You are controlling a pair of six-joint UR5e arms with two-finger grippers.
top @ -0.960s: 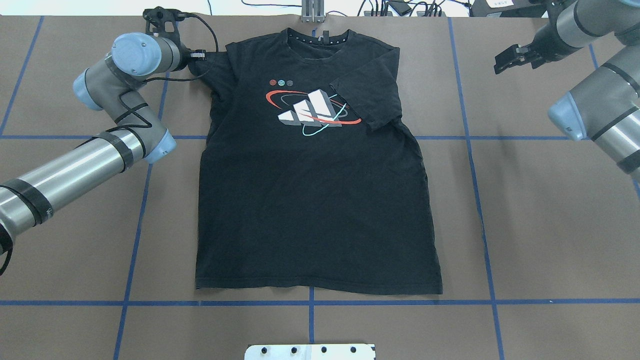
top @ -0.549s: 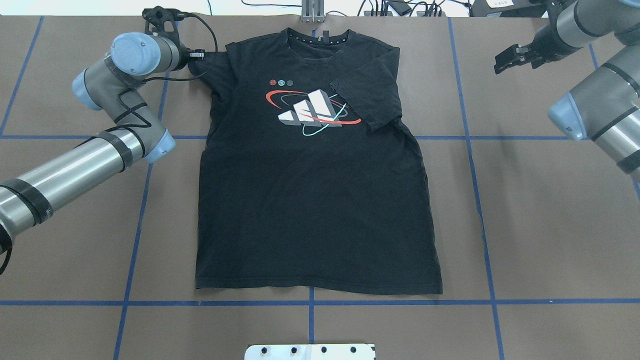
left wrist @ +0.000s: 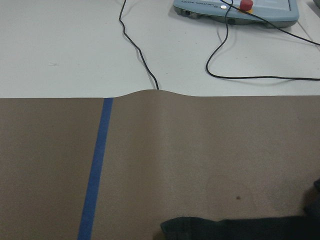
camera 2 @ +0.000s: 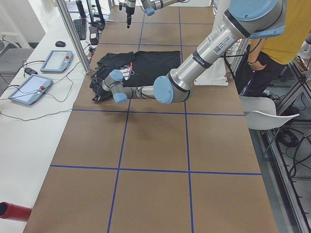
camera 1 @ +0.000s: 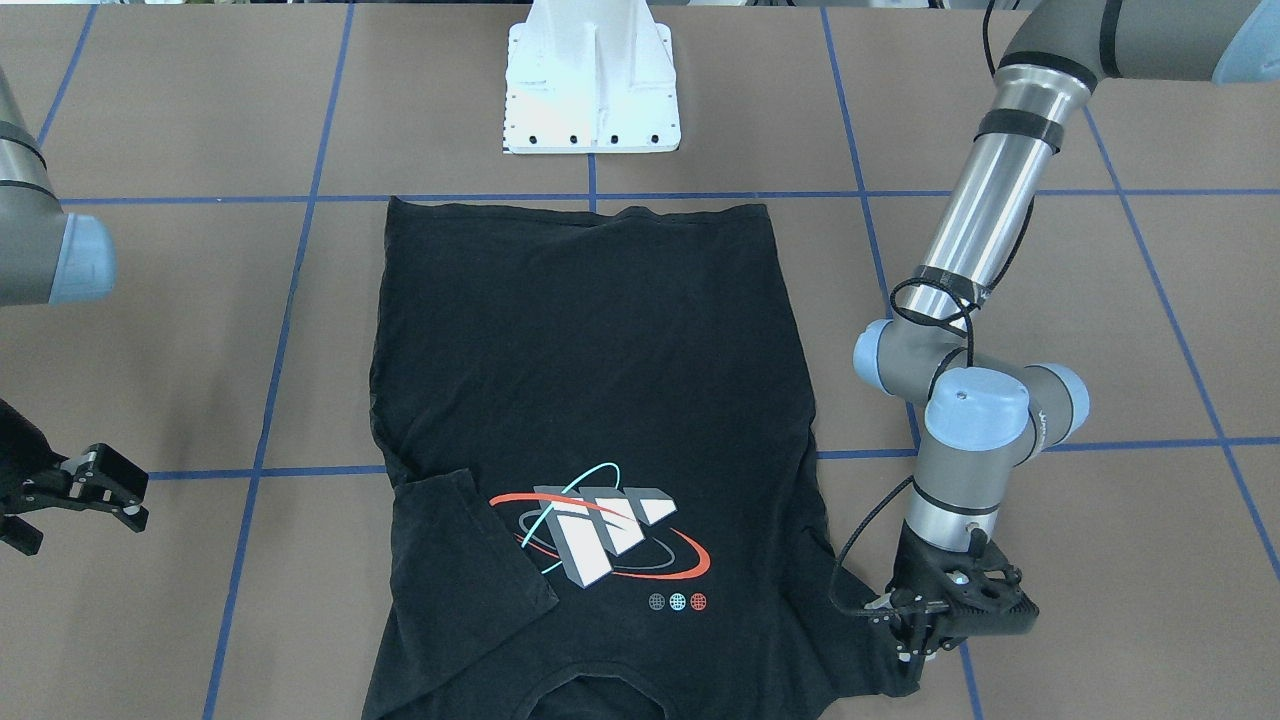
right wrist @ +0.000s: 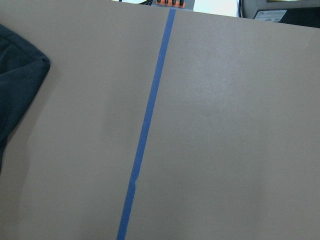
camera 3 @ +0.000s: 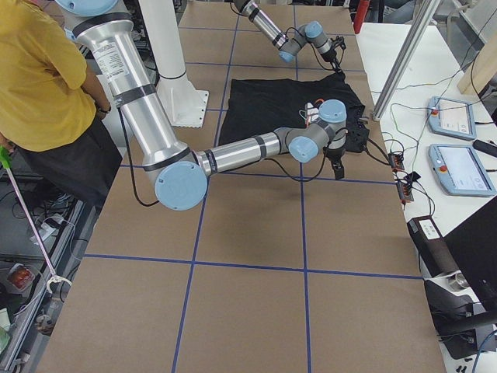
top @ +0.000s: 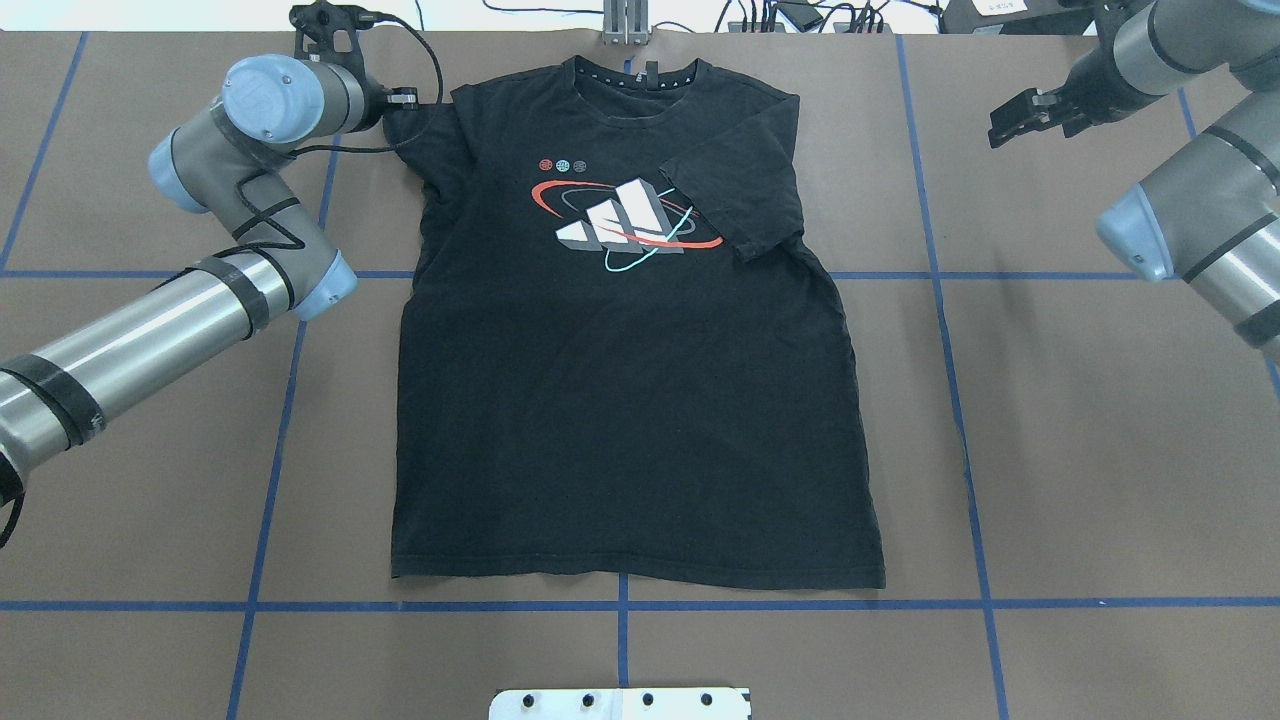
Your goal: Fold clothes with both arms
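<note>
Left gripper [camera 1: 918,648] looks pinched shut on the outspread sleeve of the black T-shirt [top: 630,420], which lies flat on the table [top: 1080,450], print up. The right gripper [top: 1015,118] hangs open, empty, well apart. I judge the step in hand is folding that sleeve inward, so the next move is to carry it across the chest.

T-shirt [top: 620,420] black, printed w/ white-grey blocks, red & cyan rings, plus 3 small dots (red, cyan, grey). Counter [top: 1100,450] brown w/ blue tape grid; mounting base [camera 1: 590,90] white. Left arm [top: 130,345] & right arm [top: 1200,190] silver-grey w/ light-blue joint caps, black bands & cables; left pincer [camera 1: 918,648] & right pincer [top: 1003,125] black.
</note>
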